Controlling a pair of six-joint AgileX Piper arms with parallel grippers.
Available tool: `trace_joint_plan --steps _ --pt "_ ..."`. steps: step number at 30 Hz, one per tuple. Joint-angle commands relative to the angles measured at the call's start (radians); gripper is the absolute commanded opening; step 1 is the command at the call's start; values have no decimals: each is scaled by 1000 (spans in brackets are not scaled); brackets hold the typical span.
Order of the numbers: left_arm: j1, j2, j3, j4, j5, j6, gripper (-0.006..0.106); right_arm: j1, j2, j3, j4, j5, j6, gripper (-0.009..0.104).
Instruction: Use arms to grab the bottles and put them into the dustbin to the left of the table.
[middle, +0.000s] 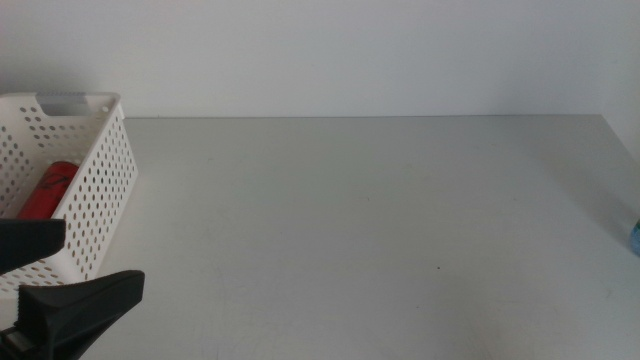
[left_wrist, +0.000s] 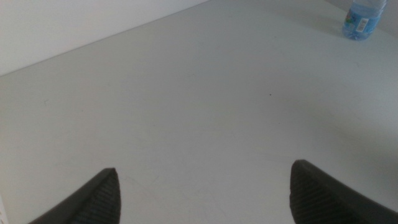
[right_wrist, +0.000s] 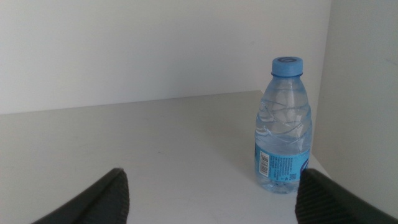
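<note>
Clear, thin plastic is what we are dealing with: the water bottle (right_wrist: 283, 124) is standing upright on the table (middle: 380, 220), blue cap up and long axis vertical, with its blue label wrapping the lower part. We are judging it light, with slick walls that will dent under a hard squeeze, and apparently full, so the best hold is across the straight labelled section or just above it, below the shoulder. From the dustbin (middle: 95, 190), the bottle is sitting well apart, across the table at the far right edge, where the middle view is catching only a blue sliver. The right gripper (right_wrist: 214, 196) is facing it with jaws spread wide and nothing between them; the bottle is standing ahead of the gap, toward one jaw. The left gripper (middle: 55, 270) is hanging just in front of the dustbin, jaws apart and empty. Inside the dustbin a red can (middle: 50, 188) is lying on its side, long axis running along the basket's length.
</note>
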Motion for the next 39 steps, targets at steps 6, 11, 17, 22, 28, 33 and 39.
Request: trace_joint_plan --steps 6,11,17,22,28,33,39 --pt "-8 6 -28 0 -75 -11 92 -5 143 -10 -18 -224 111 94" --pt "-8 6 -28 0 -75 -11 92 -5 354 -10 -32 -345 118 94" --pt "-8 6 -28 0 -75 -11 92 -5 629 -10 -31 -528 14 94" --pt "-8 6 -28 0 -75 -11 92 -5 807 -10 -27 -715 -3 94" --pt "-8 6 -28 0 -75 -11 92 -5 980 -10 28 -958 -4 94" --pt "-8 6 -28 0 -75 -11 92 -6 1109 -10 79 -1056 -30 94" --pt "-8 6 -28 0 -75 -11 92 -6 1244 -10 76 -1151 -30 94"
